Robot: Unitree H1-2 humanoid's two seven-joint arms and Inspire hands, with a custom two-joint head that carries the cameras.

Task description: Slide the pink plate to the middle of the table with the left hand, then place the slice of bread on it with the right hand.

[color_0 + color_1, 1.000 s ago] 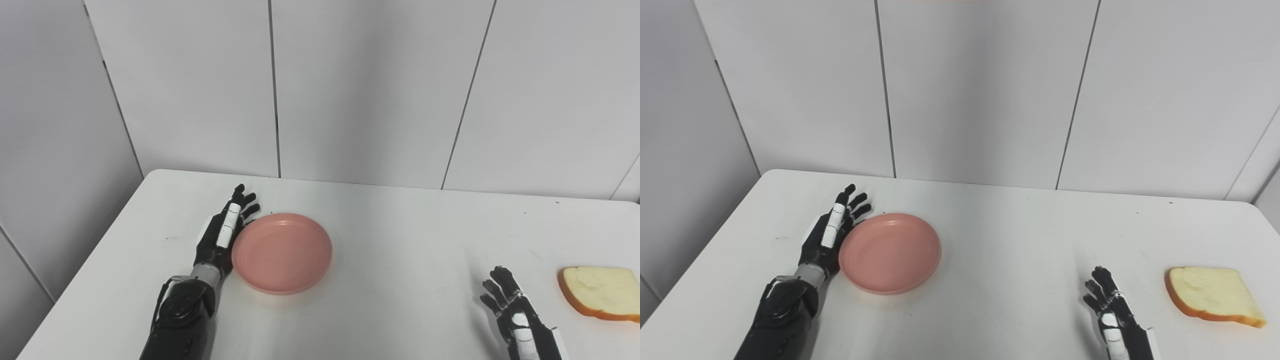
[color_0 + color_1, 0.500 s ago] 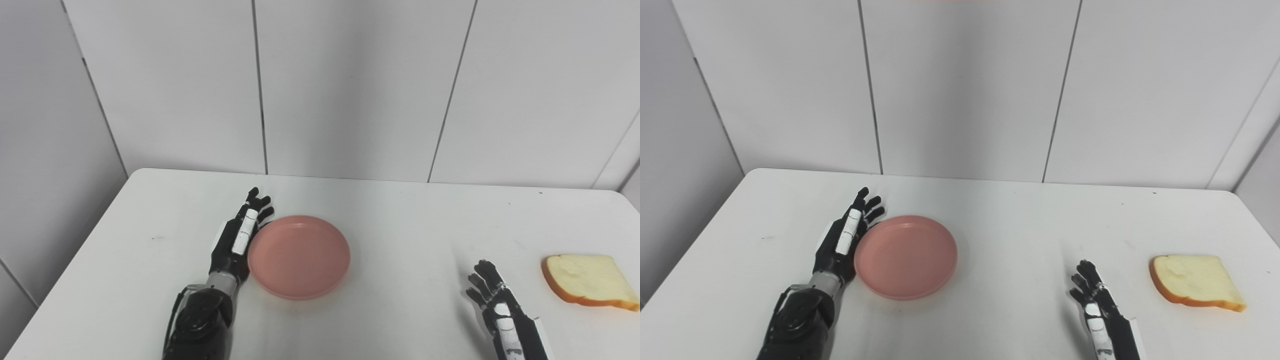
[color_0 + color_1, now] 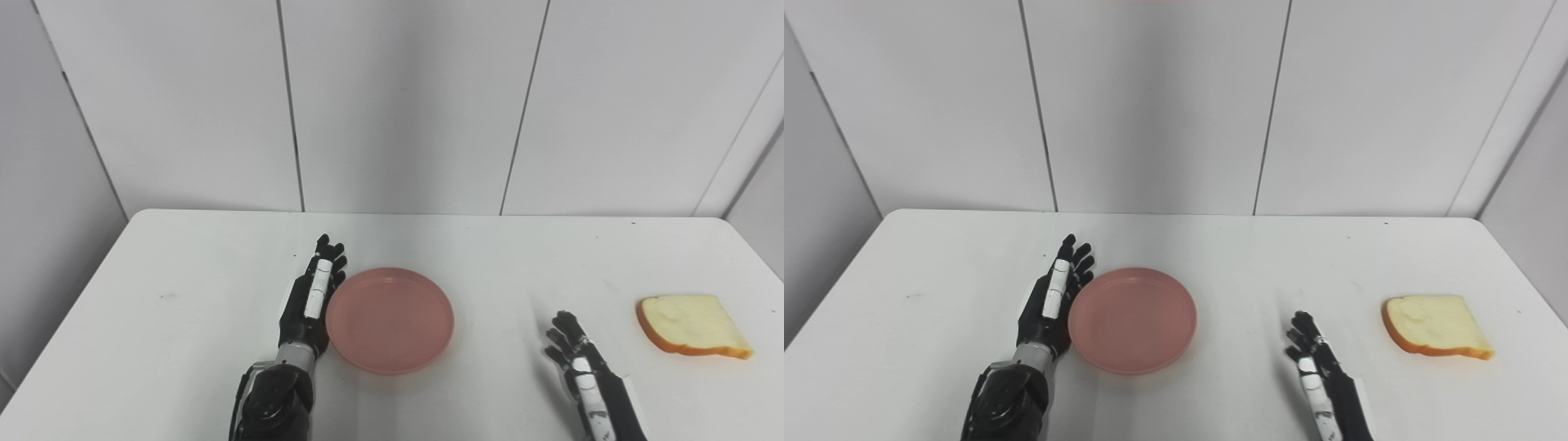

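Observation:
The pink plate (image 3: 390,318) lies flat on the white table (image 3: 184,275), a little left of the middle. My left hand (image 3: 311,295) is open with its fingers straight, edge-on against the plate's left rim. A slice of bread (image 3: 691,317) with a brown crust lies flat at the right side of the table. My right hand (image 3: 582,367) is open and empty near the front edge, apart from the bread and to its left. The same things show in the right eye view: the plate (image 3: 1132,318), the left hand (image 3: 1052,297), the bread (image 3: 1434,326), the right hand (image 3: 1315,367).
Grey wall panels (image 3: 398,104) stand behind the table's far edge. The table's left edge and right edge are in view. Bare tabletop lies between the plate and my right hand.
The camera has turned right, shifting the whole picture. My left hand has pushed the plate to the right across the table. My right hand and the bread stay in place.

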